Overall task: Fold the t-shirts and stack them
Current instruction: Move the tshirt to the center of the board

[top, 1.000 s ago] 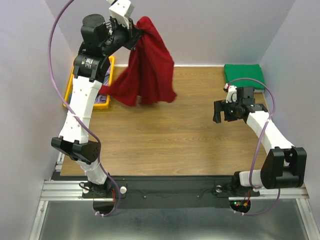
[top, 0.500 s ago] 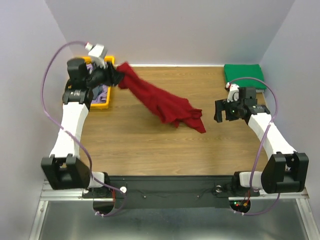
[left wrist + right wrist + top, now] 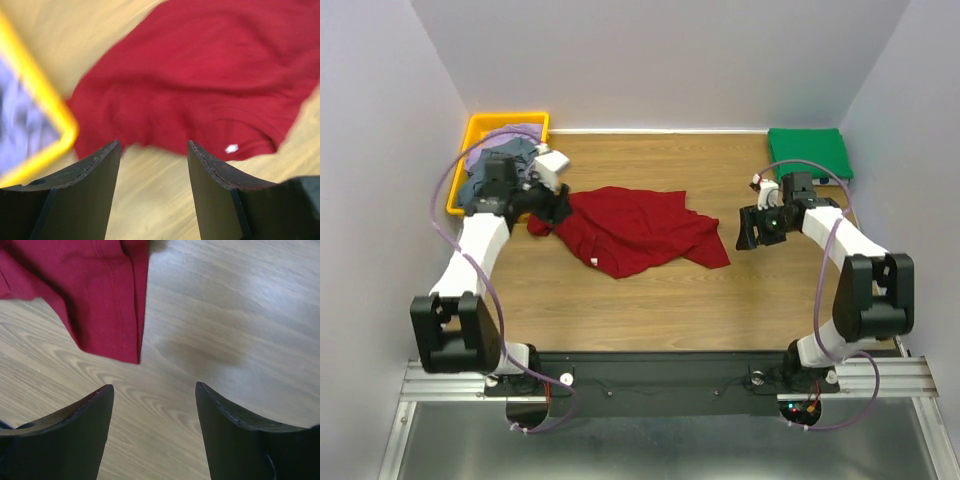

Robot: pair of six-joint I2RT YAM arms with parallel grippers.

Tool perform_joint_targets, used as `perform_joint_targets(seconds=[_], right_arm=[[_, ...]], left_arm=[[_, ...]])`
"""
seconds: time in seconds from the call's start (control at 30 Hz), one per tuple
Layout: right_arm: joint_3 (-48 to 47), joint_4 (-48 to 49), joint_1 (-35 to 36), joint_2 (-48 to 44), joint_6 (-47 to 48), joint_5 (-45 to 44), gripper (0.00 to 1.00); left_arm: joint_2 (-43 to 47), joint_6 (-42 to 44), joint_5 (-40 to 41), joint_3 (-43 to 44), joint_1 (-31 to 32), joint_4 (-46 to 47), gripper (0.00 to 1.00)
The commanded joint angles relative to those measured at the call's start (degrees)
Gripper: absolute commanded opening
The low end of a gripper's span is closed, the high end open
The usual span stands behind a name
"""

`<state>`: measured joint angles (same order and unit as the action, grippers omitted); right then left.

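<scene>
Across the table the dark red t-shirt now lies spread, let go by the left end effector (fingers apart, empty), the right end effector likewise open.

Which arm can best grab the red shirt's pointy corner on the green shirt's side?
Right, likely: the open right tool faces that corner of the red t-shirt, while the left tool is at its opposite edge.

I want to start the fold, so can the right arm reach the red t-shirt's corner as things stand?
Likely yes: the open right gripper hangs beside a corner of the dark red t-shirt, only bare table between.
</scene>
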<state>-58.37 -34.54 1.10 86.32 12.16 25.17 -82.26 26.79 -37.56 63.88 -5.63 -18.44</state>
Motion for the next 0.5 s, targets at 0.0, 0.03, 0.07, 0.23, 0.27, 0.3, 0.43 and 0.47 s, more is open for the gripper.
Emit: perform_joint_targets(seconds=[0.0, 0.03, 0.07, 0.23, 0.27, 0.3, 0.43, 0.47], right_arm=[[-4.82, 1.05, 0.12, 3.58, -0.91, 5.50, 0.70], [-5.52, 1.58, 0.13, 5.76, -1.78, 5.33, 0.70], [-5.96, 2.46, 0.13, 6.66, -2.05, 5.33, 0.70], [-8.77, 4.66, 0.65, 12.98, -4.25, 6.73, 0.69], [-9.13, 4.84, 1.26, 15.34, -4.86, 7.00, 0.68], [-9.83, 5.36, 1.53, 16.24, -5.30, 7.35, 0.68], [-10.97, 6.59, 3.20, 20.19, -6.54, 8.14, 0.68], [-11.24, 6.60, 3.64, 21.77, -6.89, 8.23, 0.69]], left_arm=[[6.40, 12.58, 0.64, -5.68, 13.22, -3.71, 0.66], [7.80, 12.85, 2.30, -8.65, 15.62, -2.58, 0.66], [8.34, 12.59, 3.71, -10.07, 18.34, -1.79, 0.66], [7.82, 12.15, 11.80, -14.65, 30.75, 2.87, 0.67], [6.86, 11.98, 14.25, -15.35, 32.07, 4.45, 0.67], [6.33, 11.89, 15.49, -15.80, 33.39, 5.42, 0.67], [3.08, 12.32, 20.68, -16.94, 38.23, 8.94, 0.68], [1.50, 12.41, 22.17, -17.12, 39.63, 9.73, 0.68]])
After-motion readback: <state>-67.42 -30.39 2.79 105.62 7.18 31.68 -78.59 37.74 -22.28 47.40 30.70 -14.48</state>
